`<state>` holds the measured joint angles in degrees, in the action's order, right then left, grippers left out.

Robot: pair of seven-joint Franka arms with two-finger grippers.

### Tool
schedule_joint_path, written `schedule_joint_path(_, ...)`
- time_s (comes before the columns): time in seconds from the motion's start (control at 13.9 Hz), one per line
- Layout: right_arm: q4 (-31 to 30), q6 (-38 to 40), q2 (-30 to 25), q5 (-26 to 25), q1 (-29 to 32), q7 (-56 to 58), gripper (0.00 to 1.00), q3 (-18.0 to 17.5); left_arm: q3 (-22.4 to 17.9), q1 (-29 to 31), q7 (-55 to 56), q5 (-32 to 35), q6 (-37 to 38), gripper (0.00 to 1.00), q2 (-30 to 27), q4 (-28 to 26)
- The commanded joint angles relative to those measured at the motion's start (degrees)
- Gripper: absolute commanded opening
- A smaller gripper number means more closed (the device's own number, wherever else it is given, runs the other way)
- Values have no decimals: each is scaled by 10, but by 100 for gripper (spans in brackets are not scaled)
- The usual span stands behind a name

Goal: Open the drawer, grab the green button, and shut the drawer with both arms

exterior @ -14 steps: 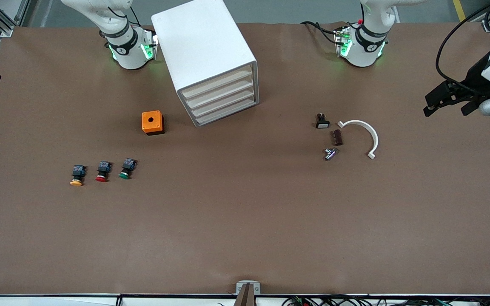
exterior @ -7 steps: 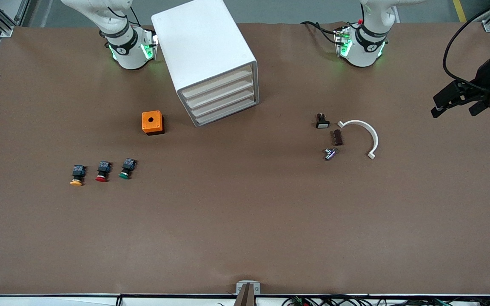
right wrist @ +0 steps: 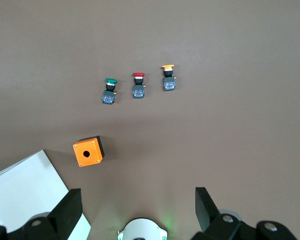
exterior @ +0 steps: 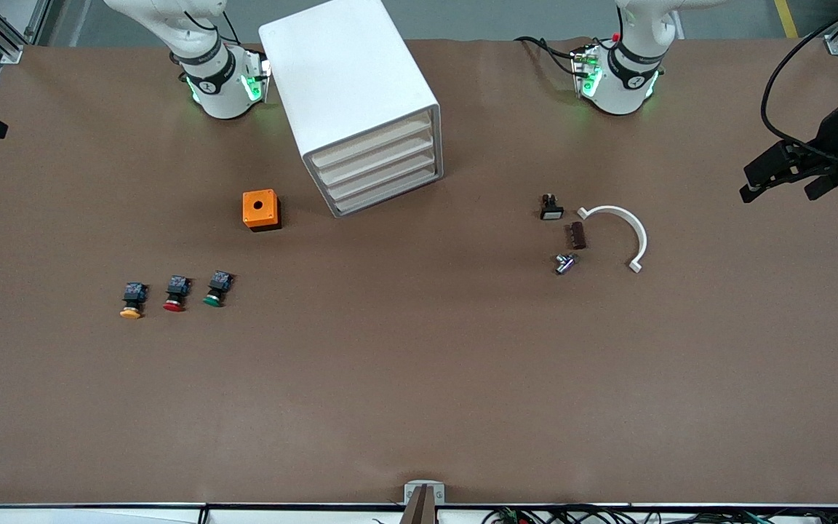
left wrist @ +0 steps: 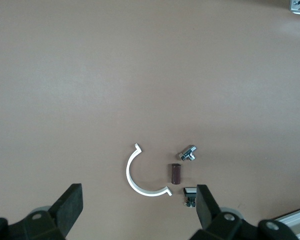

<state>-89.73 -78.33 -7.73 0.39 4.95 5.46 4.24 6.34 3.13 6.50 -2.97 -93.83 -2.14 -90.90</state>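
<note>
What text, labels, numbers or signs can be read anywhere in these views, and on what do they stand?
None can be read.
Right arm base: a small round dark mark on its black band, too small to read.
Left arm base: a like mark, too small to read.
Cabinet, orange box, green button, red button, yellow-orange button: no lettering shows.

I see the cabinet point(exterior: 356, 102) between the arm bases, its drawer point(exterior: 390, 193) lowest of four, a box point(exterior: 261, 209) beside it, three buttons point(exterior: 174, 292) in a row nearer the front camera, and small parts point(exterior: 593, 233) clustered toward the left arm's end.
</note>
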Motion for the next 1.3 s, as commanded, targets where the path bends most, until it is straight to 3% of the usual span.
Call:
schedule_joint_path(0.0, -18, -3, -19, 6, 1, 29, 100, -1, 4, 0, -9, 12, 15, 100, 6, 20)
schedule_joint_path(1.01, -16, -31, -20, 1, 2, 38, 100, 3, 8, -1, -16, 19, 26, 100, 9, 19)
schedule_joint_path(1.23, -17, -30, -20, 1, 3, 38, 100, 3, 10, -6, -33, 43, 61, 100, 9, 19)
